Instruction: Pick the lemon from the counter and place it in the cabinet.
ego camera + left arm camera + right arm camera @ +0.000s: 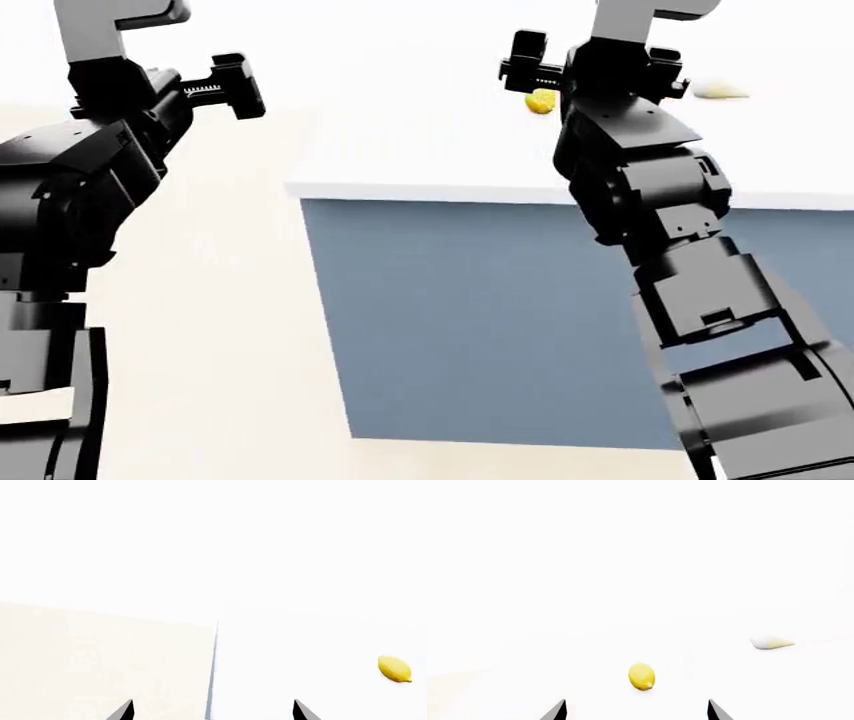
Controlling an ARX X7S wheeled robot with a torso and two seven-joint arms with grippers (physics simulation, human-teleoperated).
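The counter is a washed-out cream-white slab above a pale blue-grey front panel, its top almost lost in glare. The task has barely begun: the lemon lies on the counter, untouched, and no open cabinet shelf is visible in any view. A small pale object (too faint to identify) sits well apart from it. The right gripper faces the lemon, its fingers spread wide and empty, the fruit lying just ahead between them. The left gripper hangs near the counter's edge, fingers equally apart, holding nothing.
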